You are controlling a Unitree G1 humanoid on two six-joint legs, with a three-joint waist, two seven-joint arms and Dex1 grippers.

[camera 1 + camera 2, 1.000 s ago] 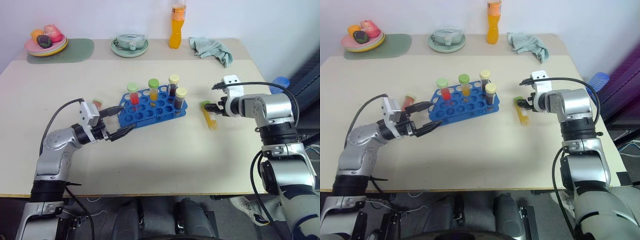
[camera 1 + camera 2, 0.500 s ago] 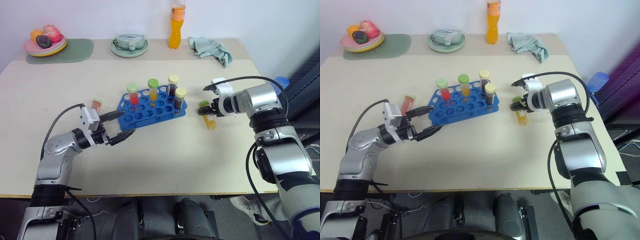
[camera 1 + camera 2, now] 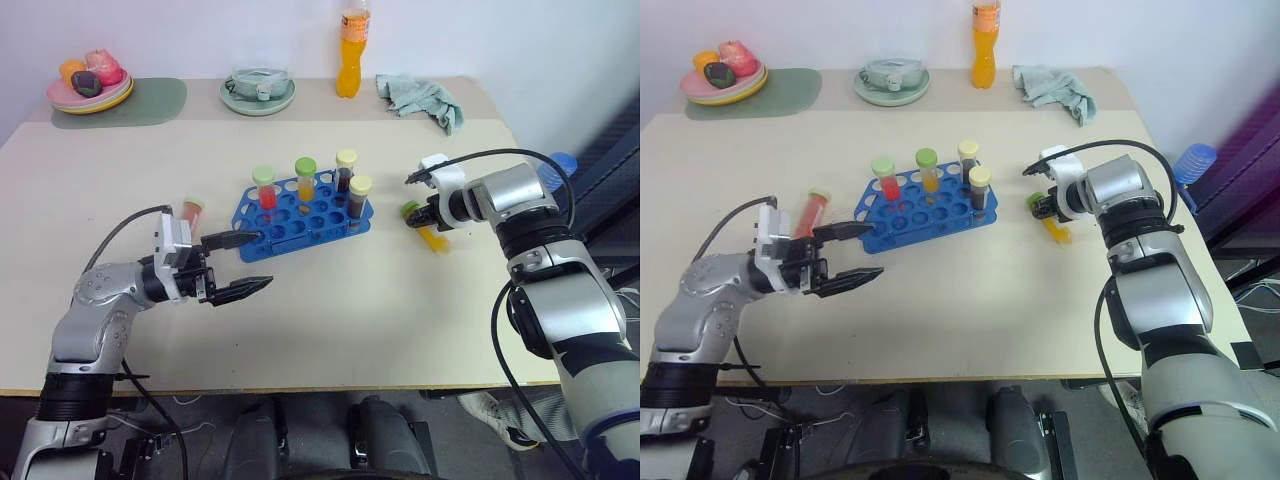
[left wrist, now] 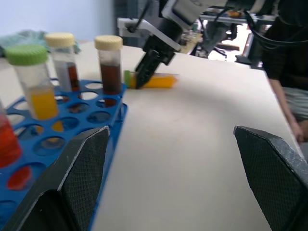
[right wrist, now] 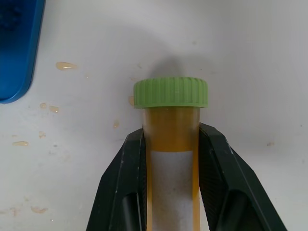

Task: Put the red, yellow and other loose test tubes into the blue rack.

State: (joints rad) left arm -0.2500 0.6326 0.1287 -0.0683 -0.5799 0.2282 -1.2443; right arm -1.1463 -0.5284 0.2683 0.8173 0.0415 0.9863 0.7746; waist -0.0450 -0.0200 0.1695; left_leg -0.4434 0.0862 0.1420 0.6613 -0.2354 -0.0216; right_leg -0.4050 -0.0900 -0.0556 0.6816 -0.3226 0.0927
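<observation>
rack (image 3: pixel 300 212) mid-table (four tubes (image 3: pixel 306 179) in), loose tube (image 3: pixel 428 229) right

My two head eyes look forward and down from above onto the surface (image 3: pixel 330 310), both taking in the blue rack (image 3: pixel 300 215) at its middle. My left wrist camera sits low beside the rack, looking level across it toward the yellow tube (image 4: pixel 154 80) beyond. My right wrist camera looks down, very near, on that same tube (image 5: pixel 171 139), the rack's edge alongside.
</observation>
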